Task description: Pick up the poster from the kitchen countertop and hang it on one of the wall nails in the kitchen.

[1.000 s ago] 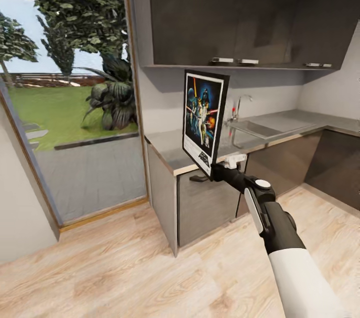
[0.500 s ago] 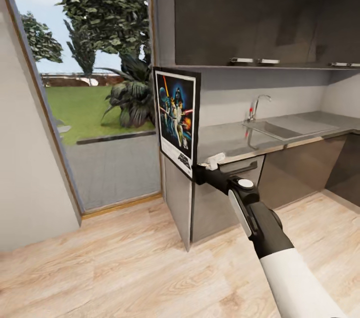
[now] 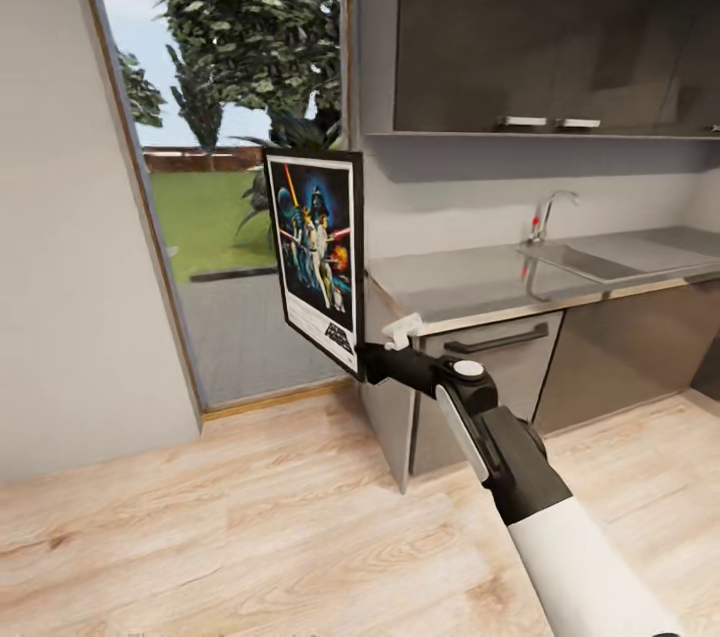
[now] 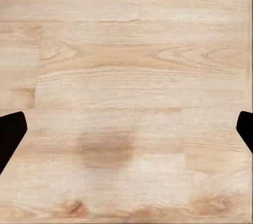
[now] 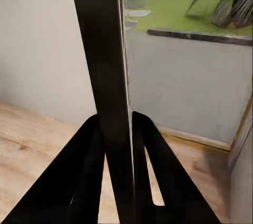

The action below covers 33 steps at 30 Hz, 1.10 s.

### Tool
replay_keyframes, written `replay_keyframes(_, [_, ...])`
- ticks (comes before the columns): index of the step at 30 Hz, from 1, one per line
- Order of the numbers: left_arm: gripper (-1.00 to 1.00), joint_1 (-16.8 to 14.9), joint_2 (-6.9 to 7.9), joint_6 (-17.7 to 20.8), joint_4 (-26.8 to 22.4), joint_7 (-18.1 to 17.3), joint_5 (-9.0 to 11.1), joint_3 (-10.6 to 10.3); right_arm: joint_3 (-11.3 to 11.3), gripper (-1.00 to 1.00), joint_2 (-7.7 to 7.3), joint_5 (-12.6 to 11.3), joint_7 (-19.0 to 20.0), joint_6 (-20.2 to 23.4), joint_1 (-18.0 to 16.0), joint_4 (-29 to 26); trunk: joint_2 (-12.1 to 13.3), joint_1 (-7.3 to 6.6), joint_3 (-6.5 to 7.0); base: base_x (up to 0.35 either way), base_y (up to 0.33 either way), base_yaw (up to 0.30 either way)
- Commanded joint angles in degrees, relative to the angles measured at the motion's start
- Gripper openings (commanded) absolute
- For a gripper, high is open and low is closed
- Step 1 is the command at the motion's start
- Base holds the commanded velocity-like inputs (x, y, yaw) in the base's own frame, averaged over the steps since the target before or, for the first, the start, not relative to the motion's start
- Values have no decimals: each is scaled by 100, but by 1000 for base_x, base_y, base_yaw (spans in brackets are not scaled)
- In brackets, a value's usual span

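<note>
One arm is doing the work in the head view: I am holding the poster (image 3: 316, 257) upright in the right end effector (image 3: 368, 363), pinched at its lower corner so the printed face is staying visible to me and the top edge is free for a nail. It is hanging in the air off the end of the kitchen counter (image 3: 470, 282), clear of it, in front of the garden window (image 3: 230, 167). I am keeping it out at arm's length so the frame is not brushing the cabinets (image 3: 480, 387). No wall nail is showing to me here; the plain grey wall (image 3: 70, 267) at the left is where I judge I should be searching.

In the left wrist view, the left end effector (image 4: 126, 129) is pointing down at the wood floor (image 4: 126, 50), its two dark fingertips (image 4: 10, 132) spread wide at the edges with nothing between them. I am leaving it idle because the frame looks light enough for one grip.

In the right wrist view, I am seeing the poster edge-on as a dark strip (image 5: 103, 76) rising between the two fingers (image 5: 79, 176), which are closed against both of its faces. With a hold that low, I judge the frame could swing if I turn quickly.
</note>
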Motion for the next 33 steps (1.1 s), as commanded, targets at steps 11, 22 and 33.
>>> replay_keyframes(11, [100, 1, 129, 9, 23, -1417, 10, 917, 11, -100, 217, -181, 448, 227, -65, -11, -3, 0, -5, -3, 2, 147])
replay_keyframes(22, [100, 1, 128, 40, 18, -1457, 10, 933, -22, -100, 202, -181, 629, 226, -13, -15, 238, -132, 103, 0, 0, 4])
replay_keyframes(33, [100, 1, 132, 43, 18, -1457, 9, 932, -36, -100, 186, -181, 633, 218, 3, -15, 679, -373, 292, 0, 0, 0])
